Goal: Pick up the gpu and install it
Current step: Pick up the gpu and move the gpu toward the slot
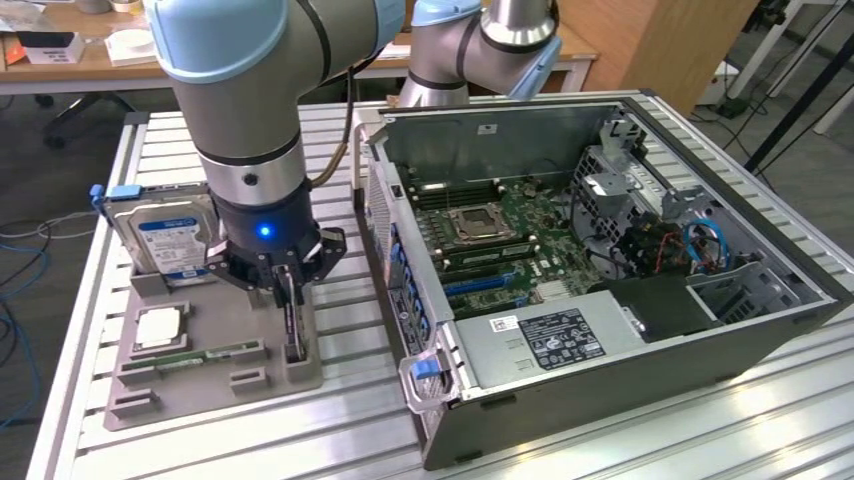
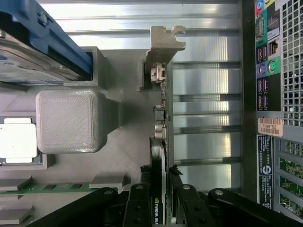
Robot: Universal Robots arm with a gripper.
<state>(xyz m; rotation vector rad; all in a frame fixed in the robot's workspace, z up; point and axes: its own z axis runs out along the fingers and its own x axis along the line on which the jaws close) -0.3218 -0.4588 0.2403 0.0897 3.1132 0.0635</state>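
Note:
The gpu is a slim black card standing edge-on in a slot at the exterior view's right side of the grey parts holder. My gripper comes straight down onto its top edge. In the wrist view the gpu runs away from the camera, its metal bracket at the far end. The gripper has one black finger pressed against each face of the card. The card still sits in the holder's slot.
The holder also carries a silver hard drive with a blue label, a CPU and a green memory stick. The open computer case lies close at the exterior view's right, its motherboard exposed. A slatted aluminium table lies under everything.

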